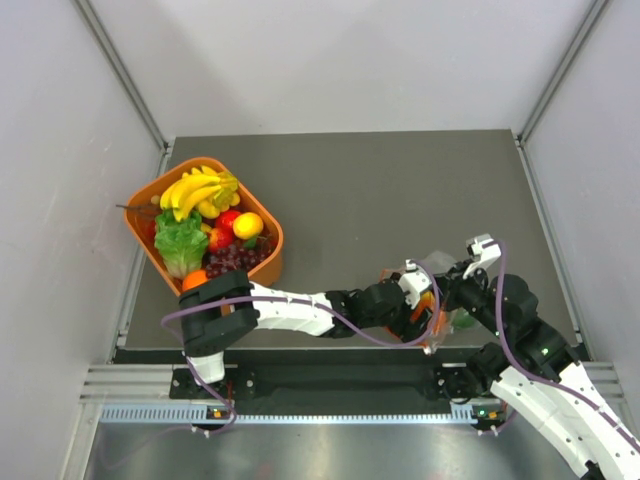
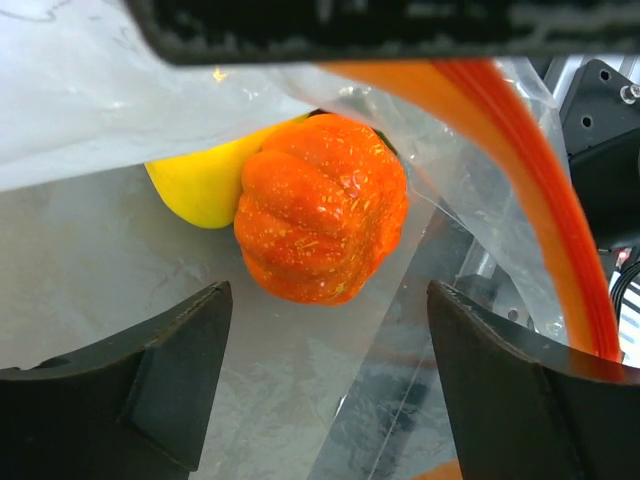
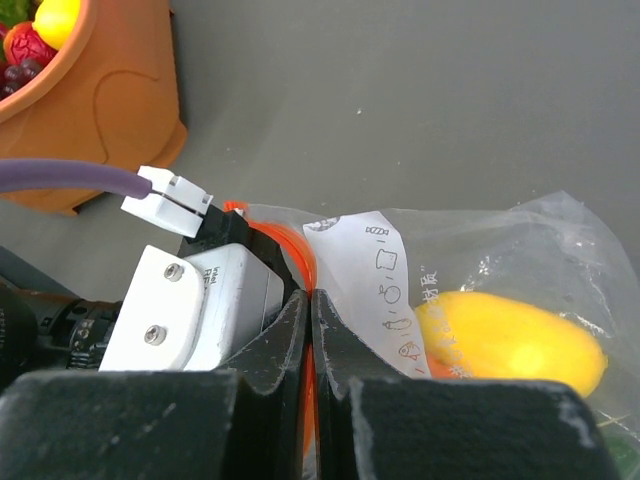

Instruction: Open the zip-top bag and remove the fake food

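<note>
Left claw (image 2: 330, 390) is standing wide open with nothing between its fingers, nosing into the mouth of the bag (image 3: 520, 250), while the right claw (image 3: 311, 350) is closing tight on the bag's edge right at the orange zip strip (image 2: 545, 200) and holding that side. The bag is lying on the near right part of the counter (image 1: 400, 190), between the two arm ends and well apart from the basket (image 3: 110, 130). Judging by the gaping strip, the opening is done and the taking-out is getting under way. An orange ribbed fruit (image 2: 322, 210) is sitting just ahead of the open fingers, touching a yellow piece (image 2: 200, 185) behind it. The next move is probably calling for the left claw to go a little deeper and close around the orange fruit without trapping loose film, with the right claw gripping firmly so the bag is not dragging along. From above, both arms are covering most of the bag. The yellow piece is partly hiding behind the fruit and a plastic fold, so its shape is unclear. A green fruit is showing as a green patch through the film. Whether the left fingers are truly inside the film or pressing on it is hard to tell.
</note>
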Robot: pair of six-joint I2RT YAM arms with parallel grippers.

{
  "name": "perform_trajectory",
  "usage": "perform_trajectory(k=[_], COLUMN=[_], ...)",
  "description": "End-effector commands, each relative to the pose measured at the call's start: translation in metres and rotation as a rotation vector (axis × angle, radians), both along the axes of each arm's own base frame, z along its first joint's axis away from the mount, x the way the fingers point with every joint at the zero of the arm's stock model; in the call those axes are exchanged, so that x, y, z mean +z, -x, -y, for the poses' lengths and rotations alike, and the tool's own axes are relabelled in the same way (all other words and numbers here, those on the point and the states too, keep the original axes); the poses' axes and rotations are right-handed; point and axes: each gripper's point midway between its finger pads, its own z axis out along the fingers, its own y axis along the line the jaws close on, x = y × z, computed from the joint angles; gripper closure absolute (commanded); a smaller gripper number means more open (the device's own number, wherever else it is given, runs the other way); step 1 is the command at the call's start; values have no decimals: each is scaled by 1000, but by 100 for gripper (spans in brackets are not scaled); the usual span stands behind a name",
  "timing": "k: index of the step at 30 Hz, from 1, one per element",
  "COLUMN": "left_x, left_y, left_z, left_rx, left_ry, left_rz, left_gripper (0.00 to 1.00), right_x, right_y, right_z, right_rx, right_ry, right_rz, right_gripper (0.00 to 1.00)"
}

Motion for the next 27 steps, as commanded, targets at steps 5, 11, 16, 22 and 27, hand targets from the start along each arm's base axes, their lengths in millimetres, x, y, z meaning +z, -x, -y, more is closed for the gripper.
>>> perform_trajectory(k=[5, 11, 16, 22, 27], left_x=[14, 5, 5, -1, 10], left_y=[-12, -16, -20, -25, -29], left_z=[38, 51, 57, 61, 45], left_rx=[-13, -21, -18, -9, 33], left_ry=[93, 104, 119, 112, 118], left_rz=[60, 82, 100, 110, 130], left_gripper=[14, 15, 39, 72, 95], right_x=[29, 25, 25, 21, 21], right_y=[4, 5, 4, 4, 4], right_z=[-8, -10, -10, -10, -10], right_rx=[47, 54, 55, 52, 50], right_ry=[-57, -57, -55, -58, -58], right_rz=[62, 57, 56, 49, 47], right_gripper=[100, 100, 100, 100, 100])
